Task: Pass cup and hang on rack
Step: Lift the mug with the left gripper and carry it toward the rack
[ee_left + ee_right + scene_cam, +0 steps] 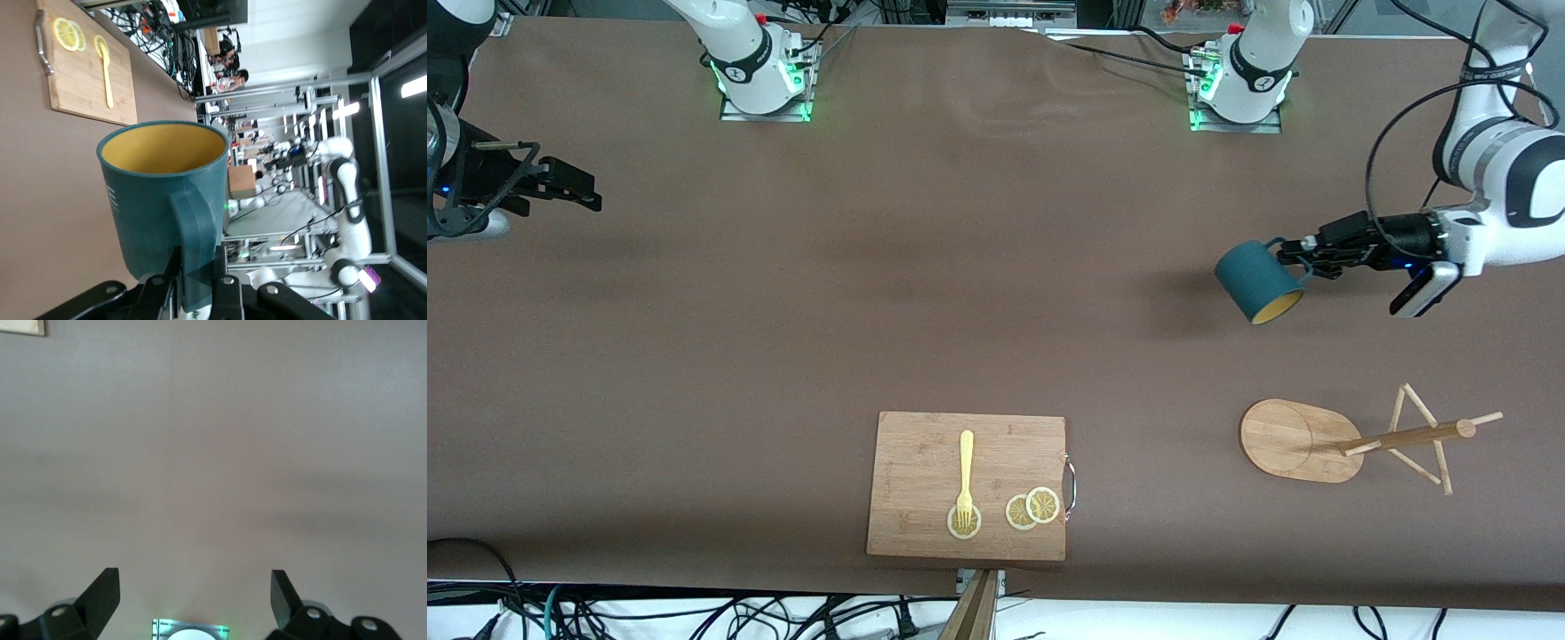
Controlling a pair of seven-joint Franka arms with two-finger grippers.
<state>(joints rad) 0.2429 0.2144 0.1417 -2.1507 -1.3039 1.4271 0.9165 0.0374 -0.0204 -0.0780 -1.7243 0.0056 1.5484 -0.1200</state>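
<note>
The left gripper (1303, 253) hangs in the air over the brown worktop (925, 293) at the left arm's end, its fingers (227, 293) pinched tight on the loop handle of the cup (1258, 283). The cup, dark teal outside and yellowish-tan inside, sticks out past the fingertips, tilted on its side with its mouth turned toward the front camera. In the left wrist view a few short pale marks show on the cup's outer wall, too small to read as writing; no brand name can be made out on it.

The rack (1352, 440), a light wooden stand with an oval base, central pole and thin pegs, stands on the worktop well apart from the fingers, nearer to the front camera than the spot the cup is over. It bears no label that can be read.

The right gripper (560, 191) waits over the worktop at the right arm's end, its fingers (100, 593) spread wide with only bare worktop between them.

A wooden cutting board (925, 471) with a metal handle lies near the front edge of the worktop, about midway between the two arms. On it lie a yellow fork (965, 476) and three lemon slices (1032, 508); the fork's tines rest on one slice, and the other two overlap beside it.
</note>
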